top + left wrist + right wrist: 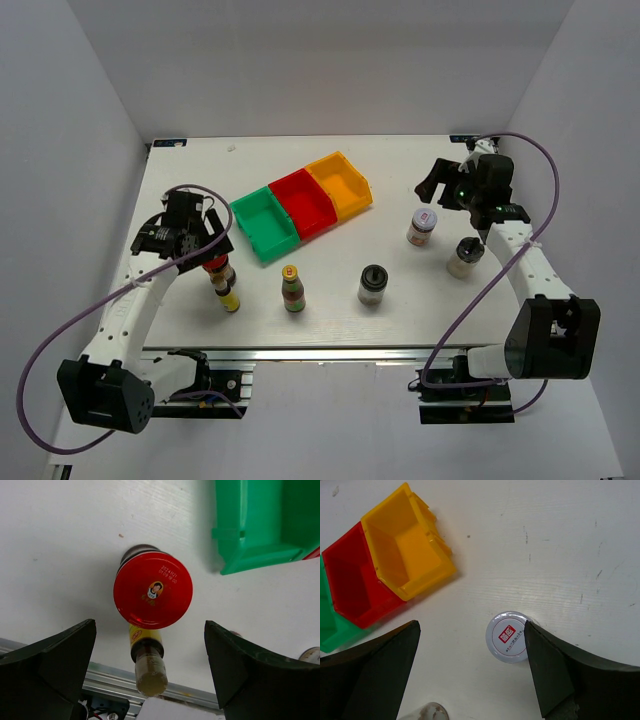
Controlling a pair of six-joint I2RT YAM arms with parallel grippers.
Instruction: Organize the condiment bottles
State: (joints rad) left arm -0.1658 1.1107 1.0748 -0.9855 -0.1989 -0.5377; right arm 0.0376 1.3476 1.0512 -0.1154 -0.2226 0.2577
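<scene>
White laminate makes up the table (400, 160), the largest thing here, scuffed with a few faint marks. The two arms rise from its near edge and reach out to opposite sides.

The left gripper (150, 627) hangs over the left part of the table with its fingers (60, 655) spread wide. They hold nothing, and each stands clear of the cap below. The right gripper (471, 627) hovers over the right part, its fingers (375, 665) likewise spread and holding nothing.

Three plastic bins sit in a slanted row, touching side to side, at the middle of the far half. They are a green bin (265, 223), a red bin (303, 202) and an orange-yellow bin (340, 185).

The bottles stand loose on the table, none of them in a bin. The red-capped dark jar (152, 590) is upright under the left gripper, between its fingers in the wrist view. The slim yellow bottle (229, 296) is just beside the jar on the near side (whether they touch cannot be told). The yellow-capped dark sauce bottle (292, 290) stands on the near side of the green bin.

A black-topped shaker (372, 285) stands near the table's middle front, and the second black-topped shaker (465, 257) stands farther right. The white-lidded jar (507, 636) stands just behind that second shaker. It lies below the right gripper, by the inner edge of one finger in the wrist view.
</scene>
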